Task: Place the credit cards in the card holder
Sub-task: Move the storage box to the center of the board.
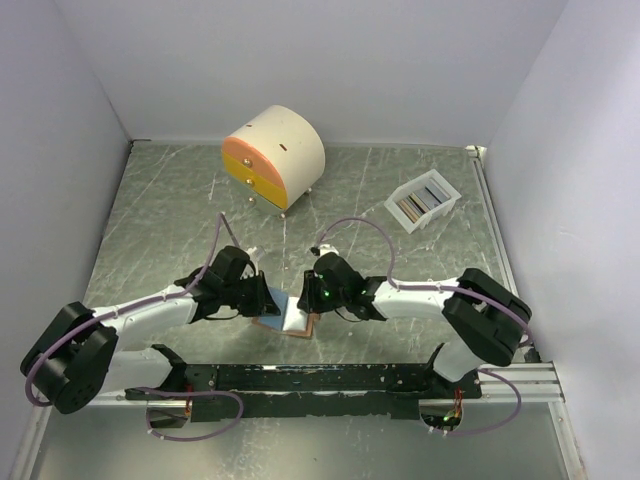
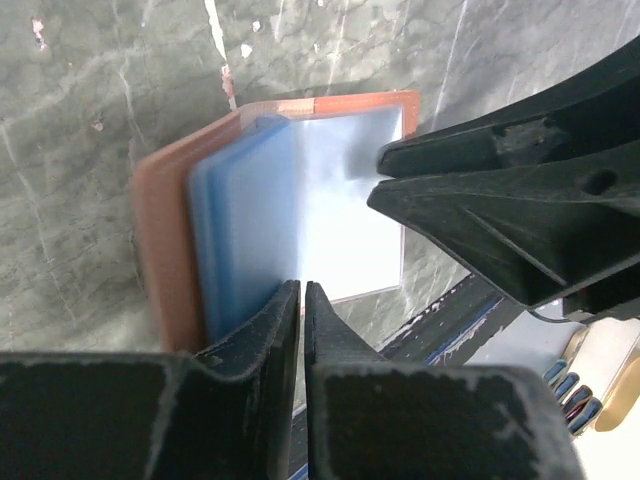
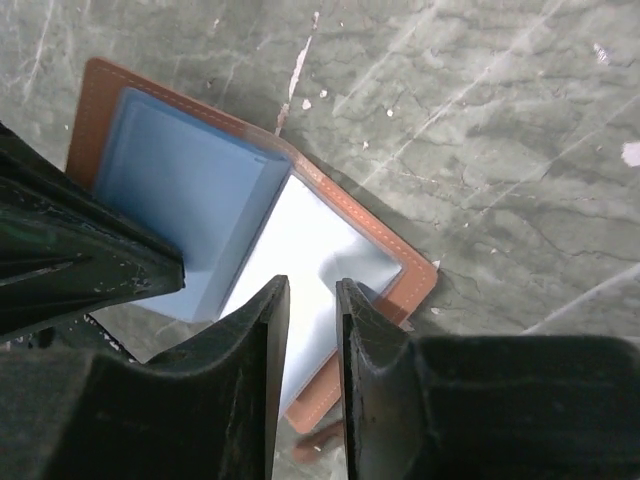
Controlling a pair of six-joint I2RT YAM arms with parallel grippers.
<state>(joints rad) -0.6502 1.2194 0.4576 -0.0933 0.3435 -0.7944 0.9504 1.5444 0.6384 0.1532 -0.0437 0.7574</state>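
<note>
The salmon-brown card holder (image 1: pixel 301 335) (image 2: pixel 160 240) (image 3: pixel 415 275) lies open on the table between both arms. A light blue credit card (image 2: pixel 240 230) (image 3: pixel 180 180) rests on its left half, beside a pale clear pocket (image 2: pixel 350 220) (image 3: pixel 300 250). My left gripper (image 1: pixel 268 300) (image 2: pixel 302 290) is shut, with its tips at the blue card's near edge; no grip on the card shows. My right gripper (image 1: pixel 308 300) (image 3: pixel 312 285) hovers over the clear pocket with a narrow gap between its fingers and nothing in it. More credit cards (image 1: pixel 418 204) lie in a tray.
A small white tray (image 1: pixel 447 203) sits at the back right. A round cream cabinet (image 1: pixel 275 155) with orange-yellow drawers stands at the back centre. A black rail (image 1: pixel 330 378) runs along the near edge, just in front of the card holder. White walls enclose the table.
</note>
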